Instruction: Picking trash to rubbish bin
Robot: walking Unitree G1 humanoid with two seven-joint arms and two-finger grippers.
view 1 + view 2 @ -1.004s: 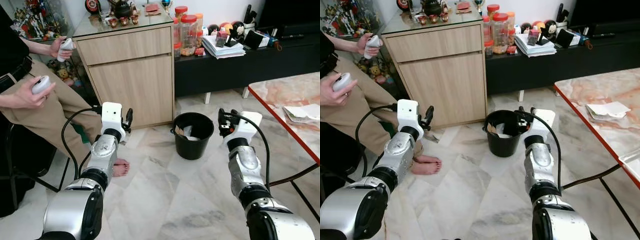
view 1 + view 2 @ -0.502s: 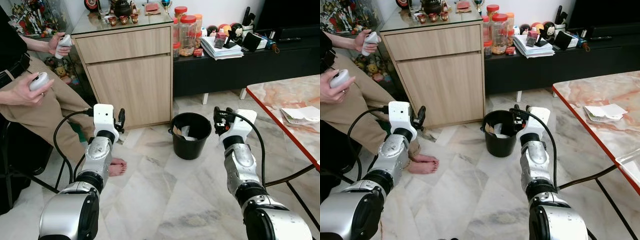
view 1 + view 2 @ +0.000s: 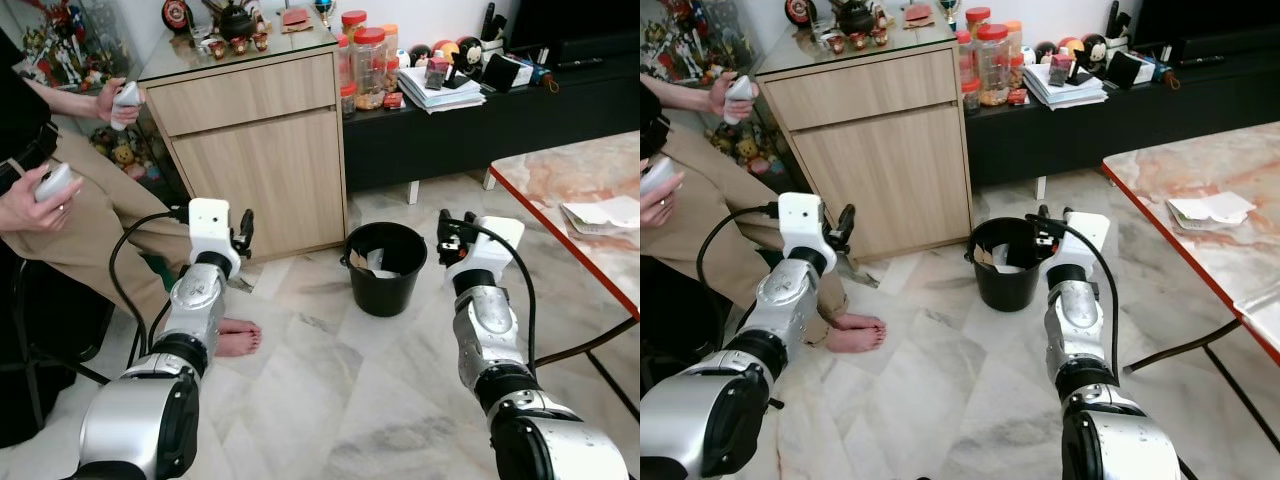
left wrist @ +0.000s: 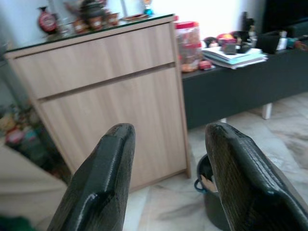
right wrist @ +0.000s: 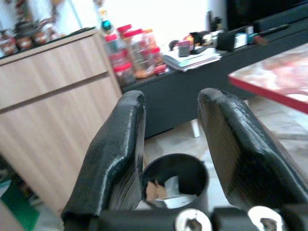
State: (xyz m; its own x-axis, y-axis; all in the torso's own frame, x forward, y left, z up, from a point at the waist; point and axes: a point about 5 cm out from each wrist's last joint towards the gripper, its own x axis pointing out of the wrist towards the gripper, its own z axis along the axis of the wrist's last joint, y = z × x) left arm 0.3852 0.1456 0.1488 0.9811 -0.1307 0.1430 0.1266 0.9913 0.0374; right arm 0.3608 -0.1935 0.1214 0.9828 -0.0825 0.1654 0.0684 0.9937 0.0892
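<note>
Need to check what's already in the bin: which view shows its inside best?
Left eye view: it looks down into the bin, showing paper scraps. Right eye view matches. Right wrist view shows them from lower; left wrist view catches just an edge.

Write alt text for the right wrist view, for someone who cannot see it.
The right gripper is open and empty, its two black fingers framing a black rubbish bin on the floor with paper scraps inside. Behind stand a wooden cabinet, a low black bench carrying jars, and a red-edged marble table.

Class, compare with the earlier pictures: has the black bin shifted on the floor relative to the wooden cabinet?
No. The black bin stands by the wooden cabinet's lower right corner as before; the camera alone shifted.
</note>
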